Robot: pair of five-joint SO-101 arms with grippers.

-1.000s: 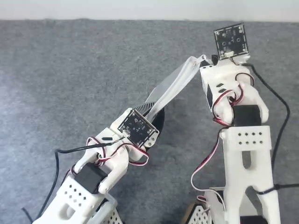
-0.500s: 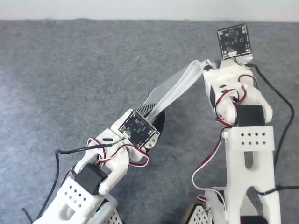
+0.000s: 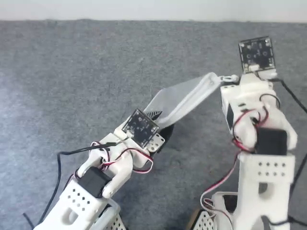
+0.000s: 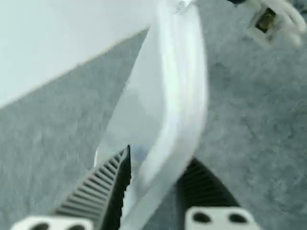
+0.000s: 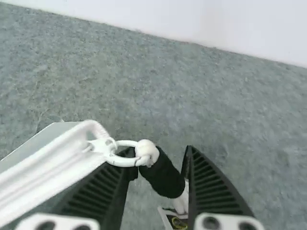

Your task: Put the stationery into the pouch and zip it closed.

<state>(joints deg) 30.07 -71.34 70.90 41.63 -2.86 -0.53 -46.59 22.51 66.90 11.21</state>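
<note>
One pouch [image 3: 184,98], white and half see-through, is held off the grey mat [image 3: 72,81] and stretched between the two arms, running from near left to far right. What lies inside it cannot be made out through its wall. Its near-left end is between the black ribbed jaws of the left gripper [image 4: 160,160], which are opening. At the far-right end, a metal ring [image 5: 120,155] on the zip is joined to a black zipper pull [image 5: 163,175]. The pull is between the jaws of the right gripper [image 5: 158,153], which are partly open.

From above, the near end of the pouch and the left jaws are partly covered by a camera board [image 3: 140,128] on the left wrist. The right jaws are hidden there under that arm's white body. Red, black and white wires [image 3: 129,155] are looped along both arms. The mat is bordered at its far edge by a pale wall [image 3: 144,8].
</note>
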